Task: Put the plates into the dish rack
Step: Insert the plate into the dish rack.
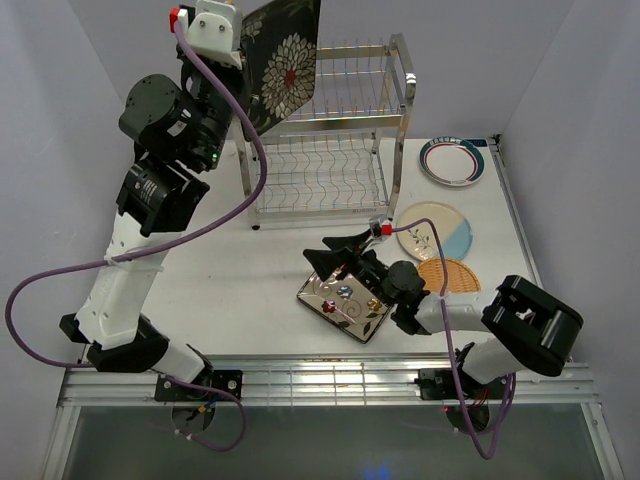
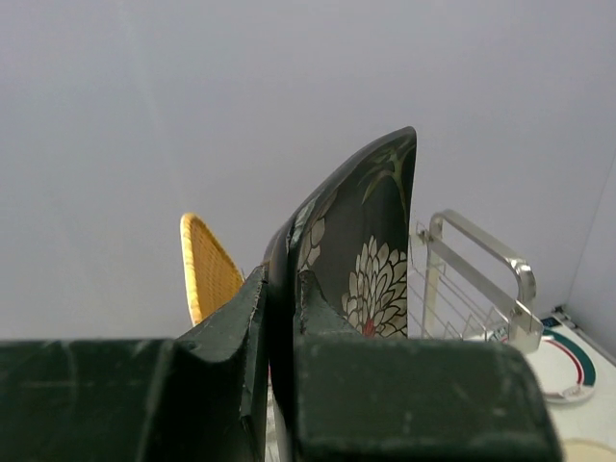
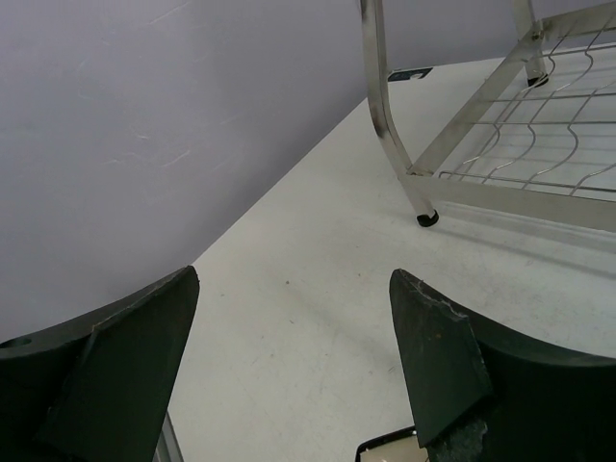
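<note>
Left gripper [image 2: 279,289] is clamped on the black flowered plate [image 1: 285,60], held on edge, corner up, over the dish rack's [image 1: 330,150] left end by the bench's [image 1: 230,290] far edge. A woven plate [image 2: 207,265] peeks out behind it. Right gripper [image 1: 340,262] hangs open over the cream floral plate [image 1: 345,305] near the front edge. The teal-rimmed plate [image 1: 453,161], cream-blue plate [image 1: 438,231] and second woven plate [image 1: 450,273] line the right edge.

Right gripper [image 3: 294,279]: dark fingers [image 3: 135,356] spread wide, nothing between them.
Dish rack [image 3: 500,144]: lower corner at upper right, with a shiny post, a black foot [image 3: 427,218] on the table and a wavy wire shelf.
Table [image 3: 308,318]: white.
Plate corner [image 3: 385,449]: dark-rimmed, at the bottom edge.
Wall [image 3: 144,125]: grey-purple, on the left.
</note>
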Robot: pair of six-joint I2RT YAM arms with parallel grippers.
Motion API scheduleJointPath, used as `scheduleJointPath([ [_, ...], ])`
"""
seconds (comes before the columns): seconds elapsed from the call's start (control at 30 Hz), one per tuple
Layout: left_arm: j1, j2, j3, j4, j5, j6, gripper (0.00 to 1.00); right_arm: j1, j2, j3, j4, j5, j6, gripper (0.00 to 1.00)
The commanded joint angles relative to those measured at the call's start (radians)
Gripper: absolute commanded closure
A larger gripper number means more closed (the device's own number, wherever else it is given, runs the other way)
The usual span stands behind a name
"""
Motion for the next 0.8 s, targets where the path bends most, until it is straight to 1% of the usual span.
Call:
scheduleJointPath([
  [0.0,-0.017,0.025,0.088,0.238,-0.018,0.052,1.0,0.004,-0.045,0.0,0.014,0.052,-0.033,0.14],
  [0.1,-0.056,0.076,0.116,0.298,-0.061,0.112,1.0,0.004,-0.065,-0.008,0.0,0.075,-0.041,0.14],
  [0.2,-0.131,0.125,0.113,0.42,-0.136,0.248,1.0,0.002,-0.085,-0.011,-0.031,0.098,-0.047,0.14],
  [0.23,-0.151,0.139,0.11,0.505,-0.162,0.295,1.0,0.002,-0.09,-0.013,-0.042,0.101,-0.05,0.14],
  [0.27,-0.188,0.151,0.115,0.525,-0.178,0.378,1.0,0.002,-0.094,-0.014,-0.046,0.113,-0.052,0.14],
  [0.33,-0.205,0.2,0.145,0.554,-0.189,0.421,1.0,0.002,-0.111,-0.022,-0.057,0.124,-0.058,0.14],
  [0.37,-0.223,0.215,0.173,0.571,-0.195,0.473,1.0,-0.001,-0.116,-0.026,-0.063,0.128,-0.059,0.14],
  [0.47,-0.25,0.264,0.191,0.653,-0.229,0.579,1.0,-0.002,-0.139,-0.046,-0.063,0.139,-0.066,0.14],
  [0.77,-0.251,0.318,0.185,0.764,-0.248,0.708,1.0,-0.016,-0.185,-0.095,-0.065,0.144,-0.064,0.15],
])
